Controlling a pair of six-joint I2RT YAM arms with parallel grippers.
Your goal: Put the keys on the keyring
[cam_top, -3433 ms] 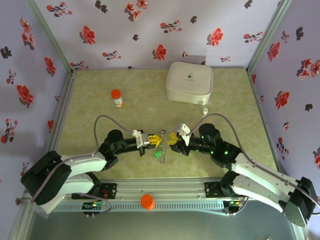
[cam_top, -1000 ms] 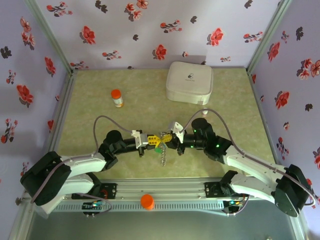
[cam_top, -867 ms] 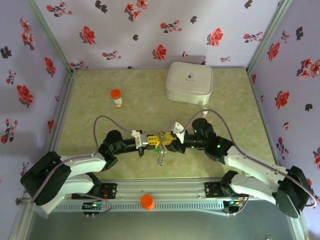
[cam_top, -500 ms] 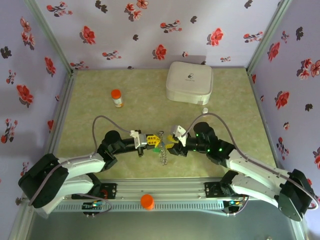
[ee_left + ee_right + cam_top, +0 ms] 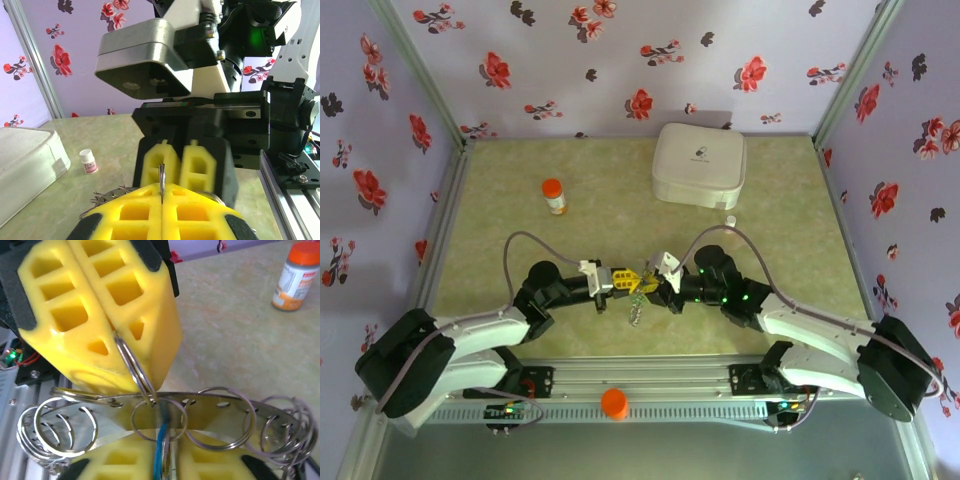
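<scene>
My left jaws are clamped on the keyring (image 5: pixel 130 362), a split ring held on edge above the desk (image 5: pixel 500 200), midway along its near edge. My right jaws are closing on what looks like a blue-headed key (image 5: pixel 161 450). This nose-to-nose hold lets key meet coil: the ring's plane and, I judge, the key's long axis lie along the line between my arms.

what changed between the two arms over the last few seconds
The right gripper swung left, in toward the left gripper, and its forearm came in with it. It now closes on the keyring from the opposite side, pads almost meeting the left ones. The left gripper barely moved and stayed shut on the keyring. The orange-capped bottle, the white case and the small white bottle kept their places.
</scene>
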